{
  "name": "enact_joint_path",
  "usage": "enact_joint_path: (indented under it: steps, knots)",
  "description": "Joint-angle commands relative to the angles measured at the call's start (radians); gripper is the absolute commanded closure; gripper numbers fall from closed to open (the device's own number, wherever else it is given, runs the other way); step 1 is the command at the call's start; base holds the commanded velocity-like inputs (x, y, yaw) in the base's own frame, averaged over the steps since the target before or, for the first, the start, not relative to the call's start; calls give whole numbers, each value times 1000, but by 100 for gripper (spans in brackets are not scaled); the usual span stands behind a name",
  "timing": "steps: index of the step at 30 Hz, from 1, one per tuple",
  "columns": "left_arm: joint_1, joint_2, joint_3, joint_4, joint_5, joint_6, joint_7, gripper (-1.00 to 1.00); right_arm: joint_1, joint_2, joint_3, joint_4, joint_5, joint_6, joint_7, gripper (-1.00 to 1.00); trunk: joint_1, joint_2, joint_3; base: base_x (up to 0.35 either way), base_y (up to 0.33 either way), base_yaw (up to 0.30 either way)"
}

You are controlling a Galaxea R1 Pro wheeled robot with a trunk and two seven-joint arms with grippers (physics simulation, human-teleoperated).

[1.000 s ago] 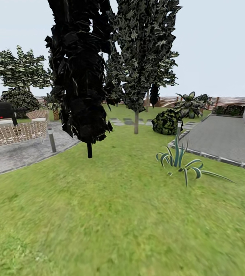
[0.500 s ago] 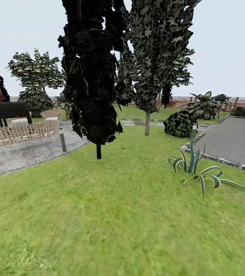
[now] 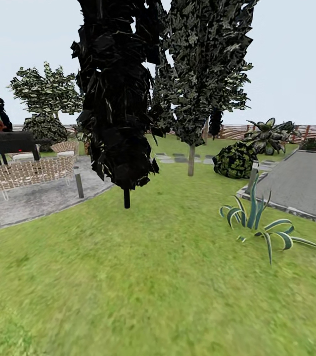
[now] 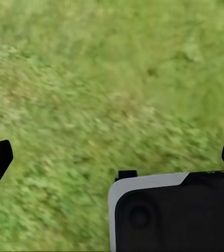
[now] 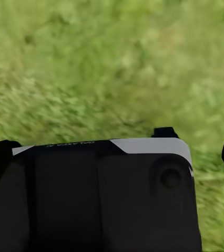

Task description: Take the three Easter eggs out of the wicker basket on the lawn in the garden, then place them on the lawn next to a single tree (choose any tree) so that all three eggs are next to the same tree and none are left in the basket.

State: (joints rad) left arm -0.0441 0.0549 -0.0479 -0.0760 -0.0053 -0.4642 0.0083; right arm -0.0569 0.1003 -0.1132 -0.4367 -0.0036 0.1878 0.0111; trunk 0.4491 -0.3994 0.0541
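Basket and eggs: I can't place them from where things stand now; the robot looks to be in transit, hunting for them. The lawn (image 3: 167,277) runs wide, dotted with trees and plants, from the near ground out to the far fence (image 3: 276,131).

Left gripper (image 4: 112,157): fingertips sit at opposite edges of the wrist view, jaws spread wide, nothing but grass between. Right gripper (image 5: 117,152): same, jaws apart and empty, hanging over grass.

Ahead: two dark cone trees (image 3: 120,94) on thin stems, either one fit for the task. Spiky striped plant (image 3: 256,222) near the paving (image 3: 301,185) on the right; round bush (image 3: 234,160) further back. Wicker furniture (image 3: 26,173) and a grill (image 3: 13,143) on the grey patio to the left.

Risks, as I judge them:
- Wicker chairs could be mistaken for the basket; same weave, wrong size.
- Driving straight on may clip the near cone tree's stem or the bollard light (image 3: 79,182).
- Settling on more than one tree as the drop spot would spoil the placement.
- Grass renders blurred in the wrist views; small eggs could be missed.
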Motion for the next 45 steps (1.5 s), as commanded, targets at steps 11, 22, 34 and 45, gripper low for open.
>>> enact_joint_path:
  steps: [11,22,34,45]
  knots:
    - [0,0,-4,1,0,-4,1,-100,0,1,-5,-2,-1,5,1,-100,1,-1,0,320,0,0]
    - [0,0,-4,1,-1,-3,1,-100,0,1,-5,-1,-1,6,1,-100,1,-1,0,313,0,17]
    - [0,0,-4,1,-2,-2,1,-100,0,1,-4,6,0,5,1,-100,1,-1,0,282,-88,243]
    - [0,0,-4,1,-1,-2,1,-100,0,1,-4,9,1,5,1,-100,1,-1,0,262,-164,268]
